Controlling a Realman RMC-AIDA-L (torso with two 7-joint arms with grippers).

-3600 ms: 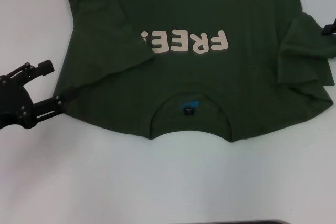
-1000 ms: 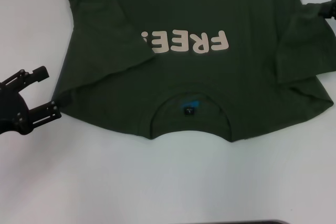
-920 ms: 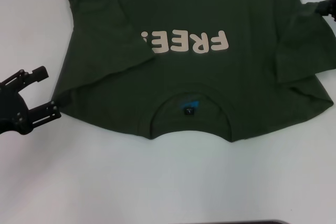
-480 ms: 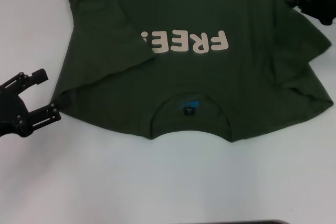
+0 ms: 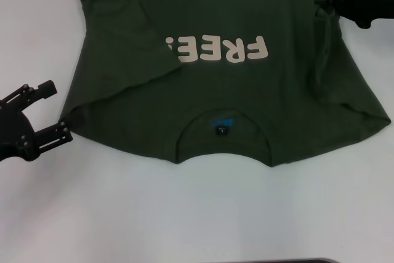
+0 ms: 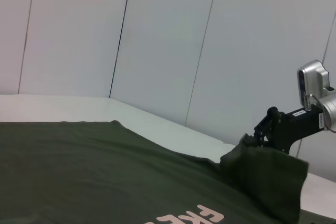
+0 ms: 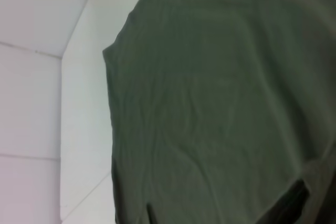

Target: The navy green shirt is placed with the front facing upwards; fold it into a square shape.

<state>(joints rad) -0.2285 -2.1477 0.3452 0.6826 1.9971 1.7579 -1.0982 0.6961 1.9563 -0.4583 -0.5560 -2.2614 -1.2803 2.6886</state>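
The navy green shirt [image 5: 221,97] lies flat on the white table, its collar and neck label [image 5: 221,129] toward me and the cream lettering [image 5: 225,49] upside down. Its left sleeve [image 5: 123,60] is folded in over the chest and covers the end of the lettering. At the far right, my right gripper [image 5: 326,3] is shut on the other sleeve, holding it lifted above the shirt's body; the left wrist view shows that gripper [image 6: 262,132] with the fabric [image 6: 265,174] hanging from it. My left gripper [image 5: 58,110] stands open just off the shirt's near left shoulder corner.
White table [image 5: 197,214] extends in front of the collar and to the left of the shirt. A dark edge [image 5: 289,261] runs along the bottom of the head view. White panelled walls [image 6: 157,40] stand behind the table.
My right gripper has raised the right sleeve and carried it inward over the shirt, pulling that side's folds straighter. The left gripper has drawn slightly back from the shoulder corner and stays open.
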